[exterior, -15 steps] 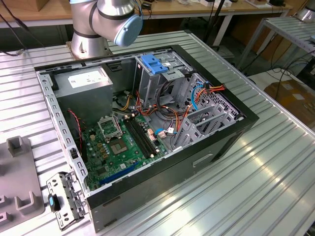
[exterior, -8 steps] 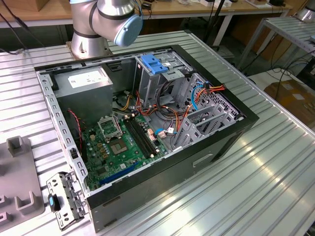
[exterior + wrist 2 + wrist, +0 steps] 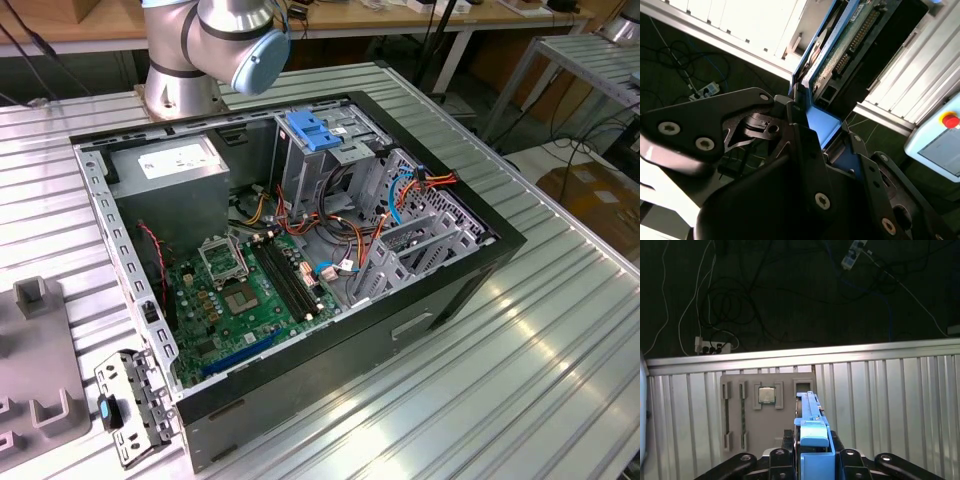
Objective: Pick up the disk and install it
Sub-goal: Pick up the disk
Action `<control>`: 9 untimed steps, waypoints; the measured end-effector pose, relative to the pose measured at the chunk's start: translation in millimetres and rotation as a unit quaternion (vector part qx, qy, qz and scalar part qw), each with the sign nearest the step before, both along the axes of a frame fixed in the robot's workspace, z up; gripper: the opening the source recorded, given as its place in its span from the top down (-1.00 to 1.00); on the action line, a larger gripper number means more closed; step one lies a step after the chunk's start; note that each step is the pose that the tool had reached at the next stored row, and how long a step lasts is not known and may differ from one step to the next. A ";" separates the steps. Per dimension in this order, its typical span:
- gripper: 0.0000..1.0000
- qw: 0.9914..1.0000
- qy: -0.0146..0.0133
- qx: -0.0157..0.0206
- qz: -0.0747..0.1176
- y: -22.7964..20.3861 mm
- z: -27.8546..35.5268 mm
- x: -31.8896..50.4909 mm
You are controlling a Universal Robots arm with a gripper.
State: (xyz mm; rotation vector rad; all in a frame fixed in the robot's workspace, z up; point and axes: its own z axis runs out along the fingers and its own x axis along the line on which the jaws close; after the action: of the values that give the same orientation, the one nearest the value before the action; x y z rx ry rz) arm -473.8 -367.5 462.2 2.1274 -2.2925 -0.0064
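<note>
My gripper (image 3: 813,462) was matt black, metal by its look, with small bright screws in both wrist views. Between its fingers (image 3: 802,140) the disk (image 3: 822,120) had a smooth blue plastic carrier with a soft sheen and a dull green circuit board on one face. The table (image 3: 520,380) was ribbed bare aluminium, bright and slightly glossy. At eight o'clock from the computer case (image 3: 300,385) lay a matt grey plastic tray (image 3: 40,350). The case was painted black outside and was bare grey perforated sheet metal inside. At eleven o'clock in it, the power supply (image 3: 175,215) was dull grey metal with a white paper sticker. The arm (image 3: 215,30) was satin silver metal with a smooth pale-blue cap.
</note>
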 end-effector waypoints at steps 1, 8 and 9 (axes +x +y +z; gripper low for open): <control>0.25 1.000 0.000 0.000 0.000 0.0 1.0 0.0; 0.25 1.000 0.000 0.000 0.000 0.0 17.4 0.0; 0.25 1.000 0.000 0.000 0.000 0.0 20.1 0.0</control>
State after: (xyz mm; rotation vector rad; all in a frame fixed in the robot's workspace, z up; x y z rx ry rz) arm -473.8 -367.5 482.3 2.1271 -2.2922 -0.0070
